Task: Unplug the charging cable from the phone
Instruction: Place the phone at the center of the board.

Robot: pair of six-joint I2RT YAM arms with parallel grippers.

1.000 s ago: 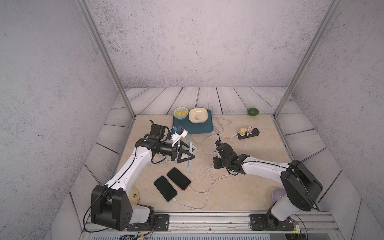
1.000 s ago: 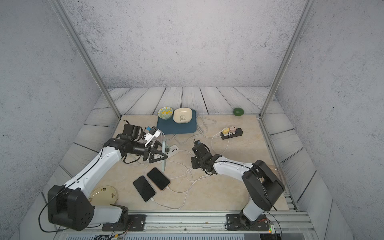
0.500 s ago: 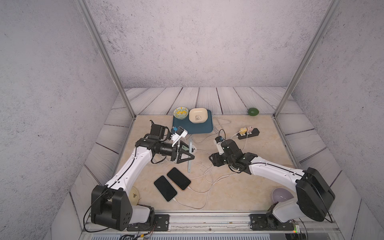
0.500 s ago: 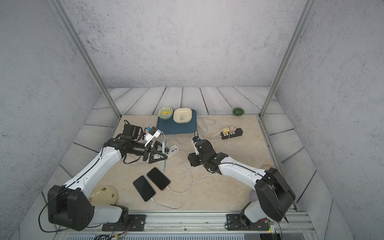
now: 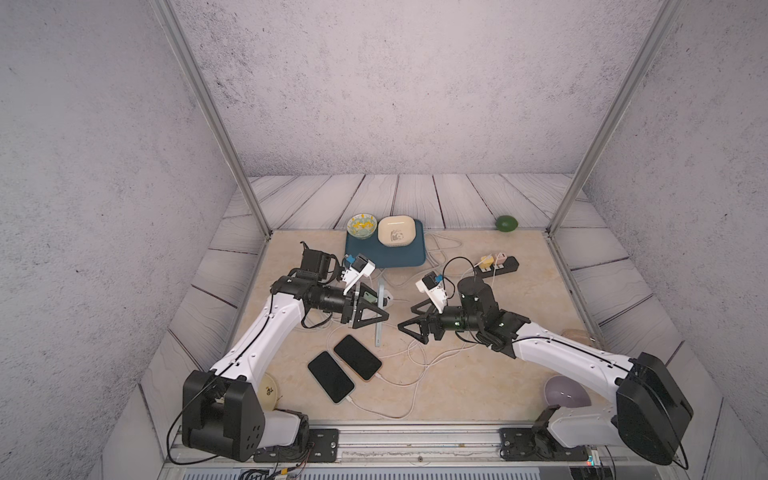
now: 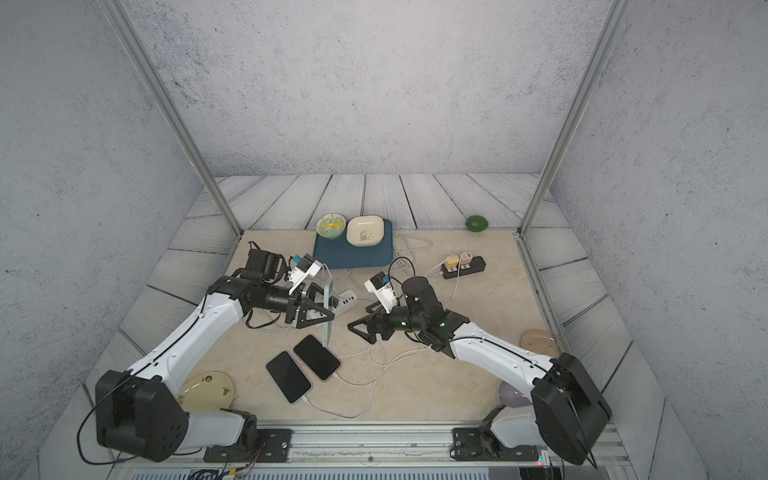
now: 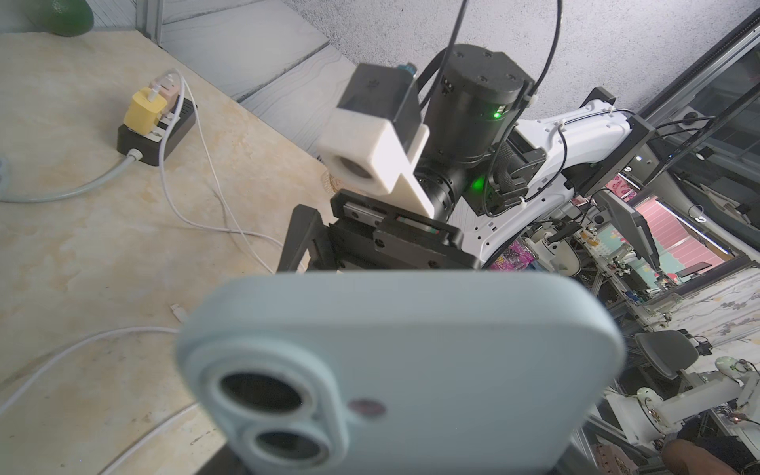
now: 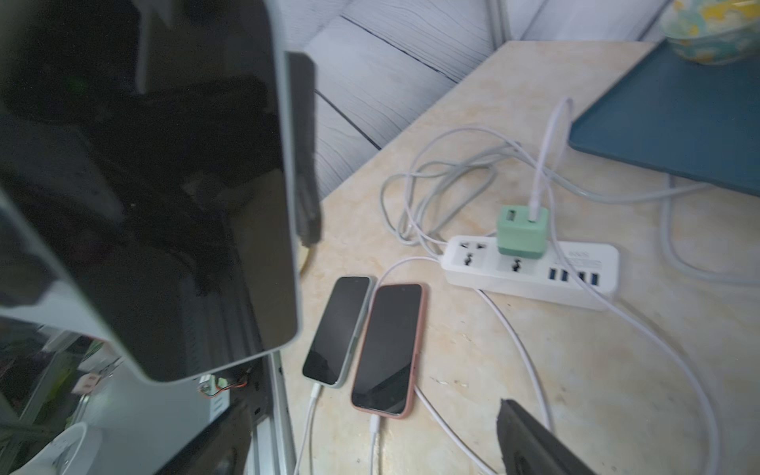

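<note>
My left gripper is shut on the phone, a light blue one held upright above the table and seen edge-on in both top views. Its back with two lenses fills the left wrist view. Its dark screen looms large in the right wrist view. The white charging cable lies on the table with its plug end loose, apart from the phone. My right gripper faces the phone from the right, open and empty, with both fingers showing.
Two more phones lie flat with cables plugged in. A white power strip and a black power strip feed tangled white cables. A blue tray with bowls stands behind.
My right gripper has gone from shut to open, and its arm has swung so the jaws now point at the phone. The left arm and the phone have not moved.
</note>
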